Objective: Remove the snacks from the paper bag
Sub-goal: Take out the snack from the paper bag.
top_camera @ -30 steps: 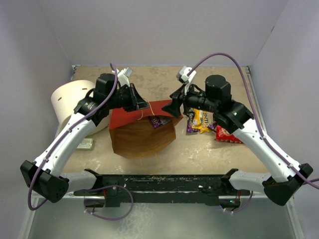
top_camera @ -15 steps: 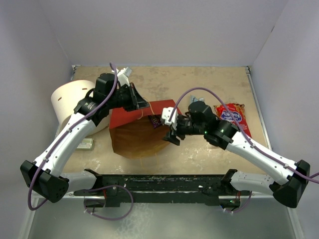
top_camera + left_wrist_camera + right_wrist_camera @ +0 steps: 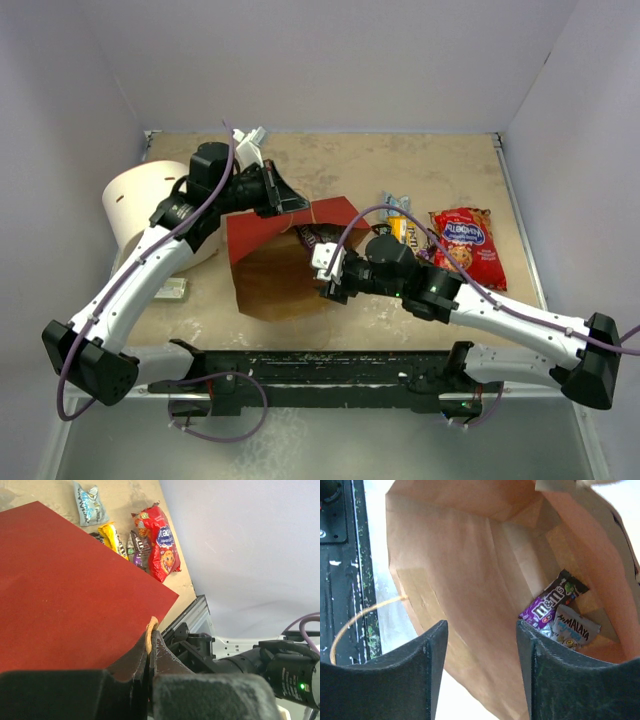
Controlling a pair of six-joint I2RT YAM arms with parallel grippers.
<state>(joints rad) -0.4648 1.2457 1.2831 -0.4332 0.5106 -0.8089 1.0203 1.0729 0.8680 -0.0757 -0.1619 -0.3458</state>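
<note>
From above, the paper bag [image 3: 262,232] is lying tipped in the middle of the surface [image 3: 420,165], its brown mouth opening toward the near edge. The left gripper [image 3: 291,207] is sitting at the bag's far rim, fingers pressed together on the thin string handle [image 3: 296,226]. The right gripper [image 3: 327,281] is hovering at the bag's mouth with its jaws parted and nothing between them. Toward the right edge, a red cookie bag [image 3: 464,245], a yellow pack [image 3: 399,226] and a light-blue pack [image 3: 392,201] are lying outside the bag, close together. A white tub [image 3: 135,212] is standing by the left edge.

In the left wrist view, the left gripper [image 3: 149,641] is pinching the string handle [image 3: 150,626] above the bag's red outer wall [image 3: 65,590]. Beyond that wall, the light-blue pack [image 3: 90,507], the yellow pack [image 3: 114,537], a dark brown pack [image 3: 139,546] and the red cookie bag [image 3: 161,542] are resting on the surface.

In the right wrist view, the right gripper [image 3: 480,667] is pointing into the bag's brown interior [image 3: 470,565], fingers [image 3: 427,672] spread and gripping nothing. A purple pack [image 3: 551,602] and a pale-blue packet [image 3: 576,629] are lying touching, deep inside the bag.
</note>
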